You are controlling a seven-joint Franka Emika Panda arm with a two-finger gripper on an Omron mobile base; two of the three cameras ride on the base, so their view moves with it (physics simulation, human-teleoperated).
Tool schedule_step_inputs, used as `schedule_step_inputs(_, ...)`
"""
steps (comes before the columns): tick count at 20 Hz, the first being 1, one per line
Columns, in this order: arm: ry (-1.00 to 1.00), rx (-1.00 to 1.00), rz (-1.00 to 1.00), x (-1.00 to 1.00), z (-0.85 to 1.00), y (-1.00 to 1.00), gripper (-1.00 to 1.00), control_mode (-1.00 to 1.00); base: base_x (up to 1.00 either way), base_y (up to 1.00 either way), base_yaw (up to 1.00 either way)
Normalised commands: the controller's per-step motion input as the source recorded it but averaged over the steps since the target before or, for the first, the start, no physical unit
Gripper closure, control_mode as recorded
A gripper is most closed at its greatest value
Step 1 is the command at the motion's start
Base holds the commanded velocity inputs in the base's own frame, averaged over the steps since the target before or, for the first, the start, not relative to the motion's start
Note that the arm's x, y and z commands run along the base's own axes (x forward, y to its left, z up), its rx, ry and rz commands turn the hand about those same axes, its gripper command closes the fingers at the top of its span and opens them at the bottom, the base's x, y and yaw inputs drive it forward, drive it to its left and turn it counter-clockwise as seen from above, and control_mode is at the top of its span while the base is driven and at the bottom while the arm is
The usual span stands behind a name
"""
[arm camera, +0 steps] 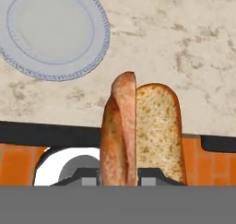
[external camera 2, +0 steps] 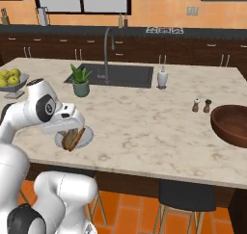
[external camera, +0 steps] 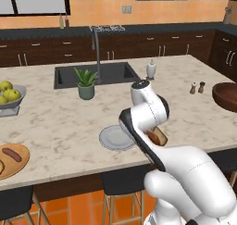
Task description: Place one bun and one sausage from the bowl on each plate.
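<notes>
My gripper [arm camera: 119, 178] is shut on a bun [arm camera: 140, 131], brown-crusted with a pale cut face. In the hand view the bun hangs over the counter's front edge, and the pale grey-white plate [arm camera: 50, 29] lies bare at upper left. From the left base the bun [external camera: 157, 136] and gripper [external camera: 155, 138] sit just right of that plate [external camera: 112, 138]. The right base view shows the bun [external camera 2: 72, 137] in front of the plate [external camera 2: 87, 136]. At far left, the tan wood plate [external camera: 21, 166] carries a sausage [external camera: 11, 153]. The dark wooden bowl [external camera: 226, 96] [external camera 2: 231, 124] stands at the right end.
A grey bowl of yellow-green fruit [external camera: 9, 96] sits at the left. A potted plant [external camera: 86, 87] stands before the sink [external camera: 95, 73], a soap dispenser [external camera: 151, 70] beside it. Salt and pepper shakers [external camera: 197, 87] stand near the wooden bowl. Stools [external camera 2: 185, 197] sit under the counter edge.
</notes>
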Motion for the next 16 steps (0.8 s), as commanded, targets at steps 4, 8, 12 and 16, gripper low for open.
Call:
schedule_step_inputs(4, 0.0, 0.03, 0.07, 0.79, -0.1, 1.0, 1.0, -1.0, 0.0, 0.0, 0.0)
schedule_step_inputs(8, 0.05, 0.15, 0.25, 1.0, -0.03, 1.0, 1.0, -1.0, 0.0, 0.0, 0.0)
schedule_step_inputs(12, 0.01, 0.02, 0.22, 0.96, -0.54, 1.0, 1.0, -1.0, 0.0, 0.0, 0.0)
schedule_step_inputs(16, 0.14, -0.11, -0.02, 0.33, -0.65, 0.04, 1.0, -1.0, 0.0, 0.0, 0.0)
